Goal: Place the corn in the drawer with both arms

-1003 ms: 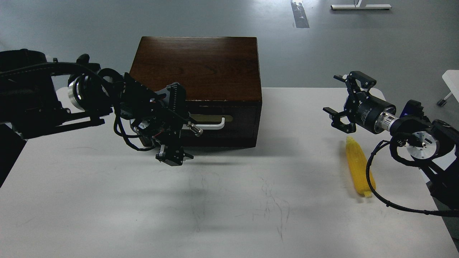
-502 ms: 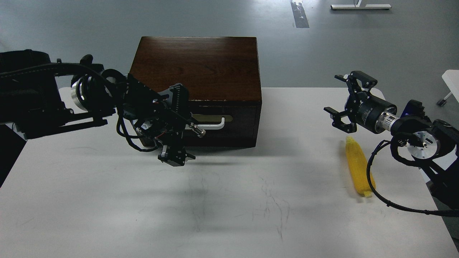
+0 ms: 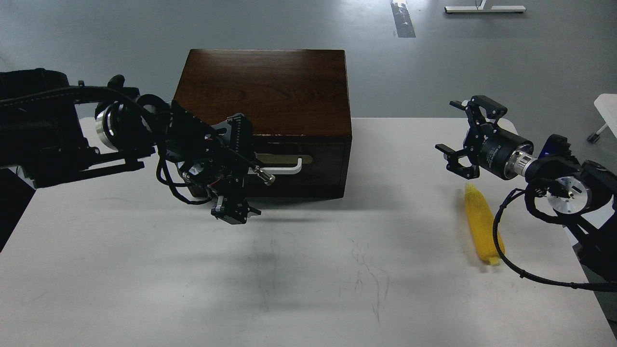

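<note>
The corn [image 3: 482,224] lies on the white table [image 3: 308,270] at the right, pointing away from me. My right gripper [image 3: 446,126] is open and empty, hovering just above and beyond the corn's far tip. The drawer [image 3: 323,166] sits shut in the dark brown wooden box [image 3: 262,91], and its white bar handle [image 3: 287,169] shows. My left gripper [image 3: 242,171] is open in front of the drawer's left part, one finger above and one below the level of the handle's left end. It holds nothing.
A black cable [image 3: 501,246] from my right arm loops over the corn's near end. The table's right edge runs close to the corn. A white object [image 3: 608,103] stands off the table at the far right.
My left gripper has shifted a few pixels to the right toward the handle. The right arm, the corn and the drawer have not moved.
</note>
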`<act>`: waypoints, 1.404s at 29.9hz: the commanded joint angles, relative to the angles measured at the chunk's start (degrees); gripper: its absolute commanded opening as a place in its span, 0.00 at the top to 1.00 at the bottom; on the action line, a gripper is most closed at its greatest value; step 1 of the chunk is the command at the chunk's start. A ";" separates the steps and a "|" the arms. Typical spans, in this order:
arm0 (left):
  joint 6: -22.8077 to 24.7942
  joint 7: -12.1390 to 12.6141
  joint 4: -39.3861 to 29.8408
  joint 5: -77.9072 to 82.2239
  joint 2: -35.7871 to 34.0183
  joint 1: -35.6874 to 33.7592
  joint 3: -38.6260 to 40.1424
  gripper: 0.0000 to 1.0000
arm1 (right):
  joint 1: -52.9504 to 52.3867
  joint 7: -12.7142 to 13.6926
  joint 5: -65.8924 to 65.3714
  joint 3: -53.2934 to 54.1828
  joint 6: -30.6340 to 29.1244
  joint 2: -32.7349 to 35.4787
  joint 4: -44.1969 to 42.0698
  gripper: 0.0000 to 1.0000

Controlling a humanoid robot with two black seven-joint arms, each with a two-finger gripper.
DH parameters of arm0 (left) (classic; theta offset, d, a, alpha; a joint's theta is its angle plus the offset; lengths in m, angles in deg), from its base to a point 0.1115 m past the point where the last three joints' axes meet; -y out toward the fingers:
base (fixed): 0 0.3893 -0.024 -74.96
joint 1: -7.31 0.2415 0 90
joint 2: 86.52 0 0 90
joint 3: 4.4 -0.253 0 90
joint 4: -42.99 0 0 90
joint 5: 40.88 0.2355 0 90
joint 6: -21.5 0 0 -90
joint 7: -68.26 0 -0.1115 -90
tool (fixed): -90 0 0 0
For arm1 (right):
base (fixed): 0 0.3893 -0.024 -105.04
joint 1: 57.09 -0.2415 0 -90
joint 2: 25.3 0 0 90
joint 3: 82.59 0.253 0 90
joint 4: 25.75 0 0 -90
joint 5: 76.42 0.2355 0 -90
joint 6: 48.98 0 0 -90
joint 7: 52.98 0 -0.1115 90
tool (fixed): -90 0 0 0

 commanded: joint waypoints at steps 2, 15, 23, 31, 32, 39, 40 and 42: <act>0.00 -0.01 0.00 0.00 0.37 0.18 -0.09 0.02 | 0.00 0.00 0.00 0.09 0.00 0.00 0.00 0.00; 0.00 -0.01 -1.93 0.00 0.28 -0.95 -1.14 0.02 | 0.00 0.00 0.00 0.27 0.00 0.00 -0.09 0.00; 0.09 -0.01 -4.30 0.00 0.46 -1.75 -2.38 0.02 | 0.00 0.00 0.00 0.27 0.00 0.00 -0.17 0.00; 0.09 -0.01 -5.54 0.00 0.46 -1.75 -4.05 0.02 | 0.00 0.00 0.00 0.27 0.00 0.00 -0.17 0.00; 0.09 -0.01 -5.54 0.00 0.37 -1.75 -4.31 0.02 | 0.00 0.00 0.00 0.27 0.00 0.00 -0.26 0.00; 0.09 -0.01 -6.59 0.00 0.37 -3.59 -4.75 0.02 | 0.00 0.00 0.00 0.18 0.00 0.00 -0.26 0.00; 0.09 -0.01 -7.20 0.00 0.28 -4.12 -5.01 0.02 | 0.00 0.00 0.00 0.18 0.00 0.00 -0.26 0.00; 0.09 -0.01 -7.99 0.00 0.28 -4.65 -5.72 0.02 | 0.00 0.00 0.00 0.18 0.00 0.09 -0.26 0.00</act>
